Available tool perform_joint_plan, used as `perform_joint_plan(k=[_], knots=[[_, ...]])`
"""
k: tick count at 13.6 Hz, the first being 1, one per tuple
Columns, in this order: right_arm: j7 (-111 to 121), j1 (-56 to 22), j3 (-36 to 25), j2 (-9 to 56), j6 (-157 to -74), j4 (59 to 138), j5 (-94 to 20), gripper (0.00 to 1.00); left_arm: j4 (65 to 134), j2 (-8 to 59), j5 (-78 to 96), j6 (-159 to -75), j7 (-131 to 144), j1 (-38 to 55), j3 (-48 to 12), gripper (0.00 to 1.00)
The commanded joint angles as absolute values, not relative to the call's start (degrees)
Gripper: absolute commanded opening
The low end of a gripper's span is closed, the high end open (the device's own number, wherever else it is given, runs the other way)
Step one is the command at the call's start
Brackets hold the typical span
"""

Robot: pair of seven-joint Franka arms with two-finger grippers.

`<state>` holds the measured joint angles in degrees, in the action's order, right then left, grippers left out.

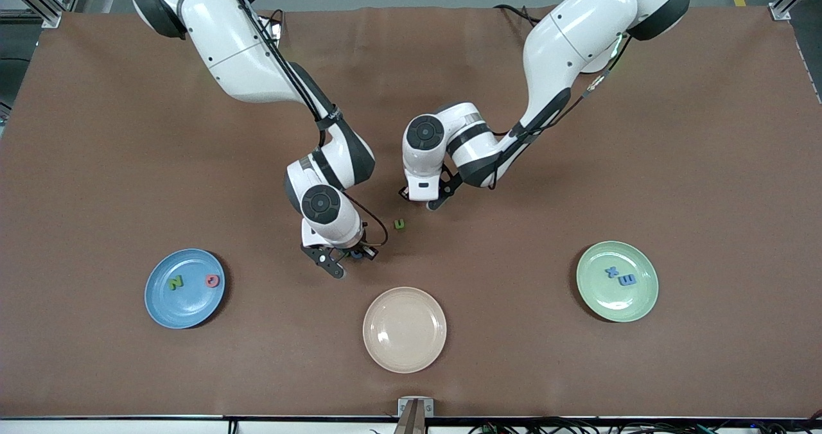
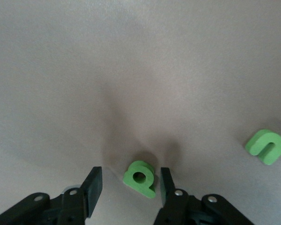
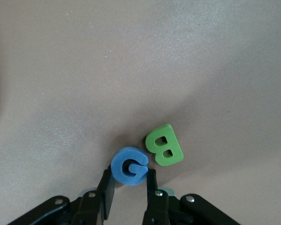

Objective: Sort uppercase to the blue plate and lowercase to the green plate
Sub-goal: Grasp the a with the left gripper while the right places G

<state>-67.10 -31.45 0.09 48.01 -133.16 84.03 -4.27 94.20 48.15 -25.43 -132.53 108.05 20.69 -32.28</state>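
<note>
Uppercase G (image 3: 130,166), blue, sits pinched between the right gripper (image 3: 129,187) fingers, down at the tabletop near mid-table, toward the edge nearest the front camera. Green B (image 3: 164,145) lies just beside the G, maybe touching; hard to say. Jaws look clamped on the G, not lifted yet.

Left gripper (image 2: 130,186) is low over the green p (image 2: 140,178), jaws apart and straddling it, one finger close to the letter, the other with a gap. No grip there yet. Green u (image 1: 399,225) lies near, loose on the tabletop between the two grippers.

Status: blue plate (image 1: 168,309) holds N (image 1: 175,282) and Q (image 1: 212,280); green plate (image 1: 597,302) holds x (image 1: 611,271) and m (image 1: 627,280). Cream plate (image 1: 404,350) carries nothing. So half sorted, by my read.

Step in hand: simultaneous picks, G and p.

Next:
- right: lift straight up so the B doesn't drag, then carry to the blue plate toward the right arm's end.
- left: close on the p, lift, carry to the green plate.

Both arms reach in to mid-table, wrists pointing down, elbows bent.
</note>
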Motion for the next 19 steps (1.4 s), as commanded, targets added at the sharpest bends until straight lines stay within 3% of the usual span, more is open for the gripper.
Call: perform_joint_plan(k=[1, 7, 11, 14, 17, 19], knots=[[-67.59, -31.99, -0.35, 47.29, -133.86, 85.17, -4.13, 0.14, 93.78, 48.08, -25.31, -133.07, 108.81, 21.27, -31.64, 0.58], [-66.8, -31.2, -0.44, 46.67, -132.81, 83.68, -4.22, 0.13, 93.87, 48.34, -25.4, -134.29, 108.72, 21.36, -31.64, 0.57], [-60.41, -26.56, -0.53, 46.67, -121.49, 77.36, -4.66, 0.13, 93.87, 48.95, -25.49, -135.17, 108.72, 21.36, -31.64, 0.55], [-49.44, -21.9, -0.53, 46.15, -117.61, 75.94, -4.48, 0.13, 94.04, 48.87, -25.49, -135.26, 108.72, 21.44, -31.64, 0.52], [-33.1, -15.67, -0.61, 44.57, -113.83, 75.94, -4.31, 0.13, 94.13, 48.87, -25.49, -135.35, 108.72, 21.45, -31.55, 0.37], [-21.24, -10.75, -0.62, 44.38, -112.77, 76.11, -4.31, 0.13, 94.31, 48.87, -25.49, -135.26, 108.37, 21.45, -31.55, 0.21]])
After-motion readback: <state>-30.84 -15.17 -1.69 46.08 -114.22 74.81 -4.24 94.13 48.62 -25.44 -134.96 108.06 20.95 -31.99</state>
